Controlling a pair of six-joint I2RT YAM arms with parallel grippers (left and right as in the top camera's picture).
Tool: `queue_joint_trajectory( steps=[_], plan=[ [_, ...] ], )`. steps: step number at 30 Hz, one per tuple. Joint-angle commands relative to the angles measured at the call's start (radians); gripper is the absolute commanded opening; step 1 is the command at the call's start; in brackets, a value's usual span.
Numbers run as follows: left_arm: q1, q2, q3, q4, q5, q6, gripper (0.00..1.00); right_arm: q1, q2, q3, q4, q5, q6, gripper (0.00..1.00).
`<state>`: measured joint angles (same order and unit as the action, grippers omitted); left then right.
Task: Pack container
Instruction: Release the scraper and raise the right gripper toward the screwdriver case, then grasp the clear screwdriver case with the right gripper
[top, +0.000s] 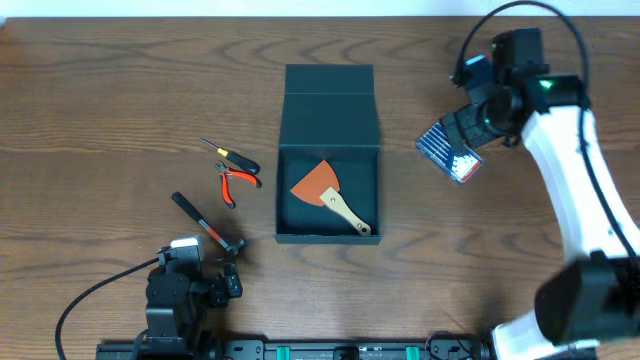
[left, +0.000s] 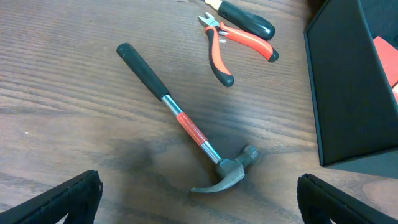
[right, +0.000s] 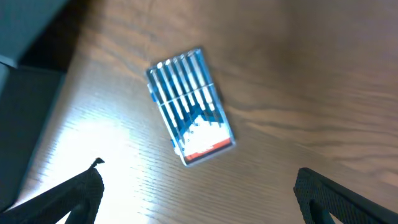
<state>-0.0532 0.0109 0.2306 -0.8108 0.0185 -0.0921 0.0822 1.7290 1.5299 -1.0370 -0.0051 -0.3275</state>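
Overhead: the container (top: 328, 150) sits mid-counter (top: 100, 100), its flap lid laid back toward the far edge and an orange-bladed scraper (top: 330, 195) inside. On its left-edge side lie a screwdriver (top: 232, 157), red pliers (top: 238, 182) and a hammer (top: 205, 225). A clear bit case (top: 450, 152) lies toward the right edge.

Left wrist: the left pincer (left: 199, 179) is spread wide and empty by the near edge, just short of the hammer head.

Right wrist: the right pincer (right: 199, 168) is agape above the counter, holding nothing, with the bit case just ahead of it.
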Motion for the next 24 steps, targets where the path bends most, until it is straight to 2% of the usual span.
queue_joint_trajectory(
  steps=[1,7,13,24],
  plan=[
    [0.003,-0.006,-0.029,-0.043,-0.012,0.013,0.98,0.001,0.077,0.016,-0.014,-0.037,-0.061,0.99],
    [0.003,-0.006,-0.029,-0.043,-0.012,0.013,0.99,0.008,0.192,0.016,-0.042,-0.074,-0.136,0.99],
    [0.003,-0.006,-0.029,-0.043,-0.012,0.013,0.98,0.008,0.269,0.016,-0.037,-0.074,-0.146,0.99],
    [0.003,-0.006,-0.029,-0.043,-0.012,0.013,0.98,0.009,0.332,0.016,0.028,-0.047,-0.198,0.99]
  ],
)
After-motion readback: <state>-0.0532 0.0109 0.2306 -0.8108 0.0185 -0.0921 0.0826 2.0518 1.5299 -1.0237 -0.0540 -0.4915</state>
